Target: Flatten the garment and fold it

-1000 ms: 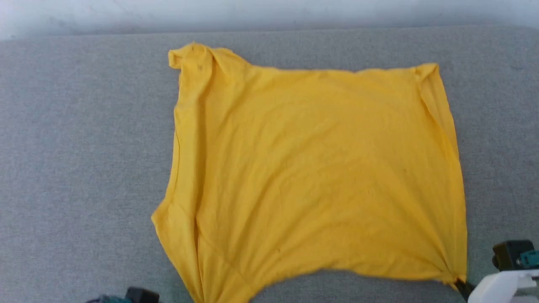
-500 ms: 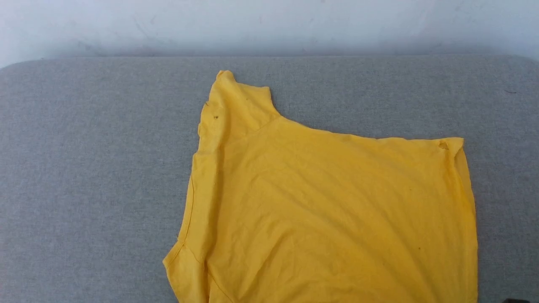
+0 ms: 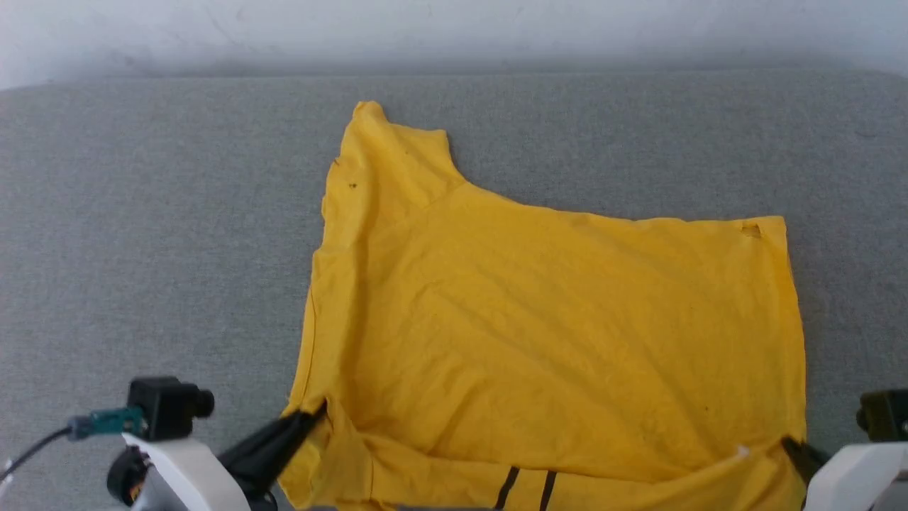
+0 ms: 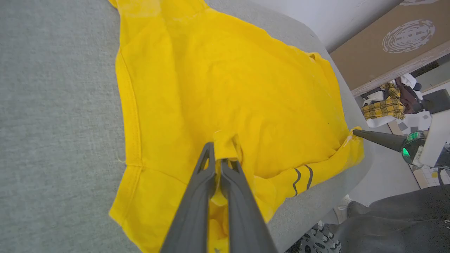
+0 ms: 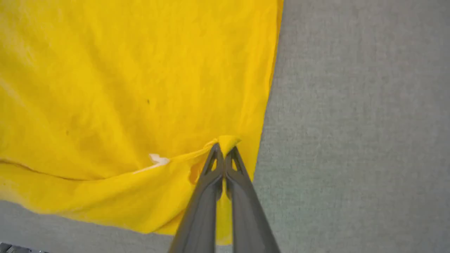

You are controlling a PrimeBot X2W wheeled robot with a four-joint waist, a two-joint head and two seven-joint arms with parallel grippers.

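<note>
Down at the bottom corners, left gripper and right gripper are both pinched tight on the yellow shirt, probably to fold its near edge over; it's spread mid-frame across the gray cushion.

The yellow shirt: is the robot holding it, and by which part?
Yes. The left hand pinches a fold of the shirt by its near-left sleeve; the right hand pinches its near-right corner.

bare grey table lies open left of the shirt and beyond it up to the wall; a narrower strip on its right.
</note>
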